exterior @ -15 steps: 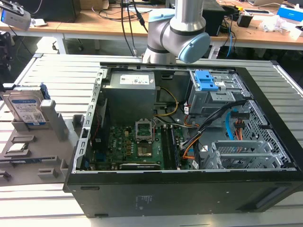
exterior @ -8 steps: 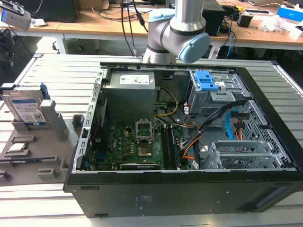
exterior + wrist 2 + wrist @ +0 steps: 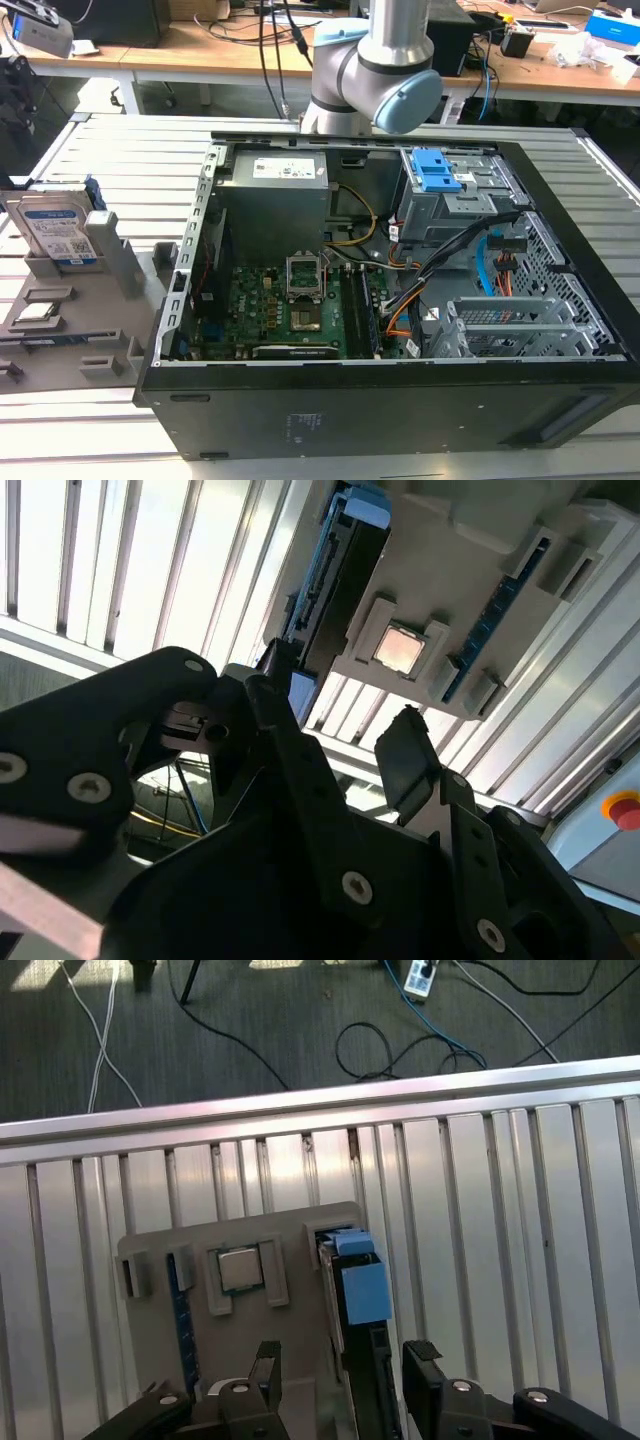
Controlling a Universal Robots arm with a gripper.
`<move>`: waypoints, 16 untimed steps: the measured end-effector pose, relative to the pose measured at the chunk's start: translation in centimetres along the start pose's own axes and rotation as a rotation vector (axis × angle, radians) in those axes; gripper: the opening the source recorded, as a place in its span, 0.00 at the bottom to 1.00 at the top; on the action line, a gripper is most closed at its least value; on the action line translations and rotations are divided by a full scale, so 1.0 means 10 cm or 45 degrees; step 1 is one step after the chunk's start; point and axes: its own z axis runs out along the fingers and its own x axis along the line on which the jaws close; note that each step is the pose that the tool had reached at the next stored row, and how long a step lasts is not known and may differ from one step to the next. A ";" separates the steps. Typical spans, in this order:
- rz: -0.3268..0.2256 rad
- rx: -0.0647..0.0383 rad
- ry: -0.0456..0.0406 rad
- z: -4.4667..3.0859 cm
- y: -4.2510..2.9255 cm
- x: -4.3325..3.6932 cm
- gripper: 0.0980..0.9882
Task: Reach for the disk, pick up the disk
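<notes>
disk (image 3: pixel 52 226) upright in holder (image 3: pixel 112 262), exterior view's left | jaws wide, empty | risk: off-centre closing snags holder

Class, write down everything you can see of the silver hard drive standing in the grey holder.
The flat rectangular silver hard drive carries a blue-and-white label with barcodes and a bright blue plastic bracket along its edges. It stands on edge in a slot of the grey plastic holder, at the exterior view's left. Only the holder touches it; the open black pincer is not gripping it.
</notes>
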 end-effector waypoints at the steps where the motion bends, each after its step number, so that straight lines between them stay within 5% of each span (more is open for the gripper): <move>1: -0.002 0.000 0.000 0.004 0.001 -0.012 0.56; 16: -0.002 0.000 0.000 0.099 0.007 -0.028 0.56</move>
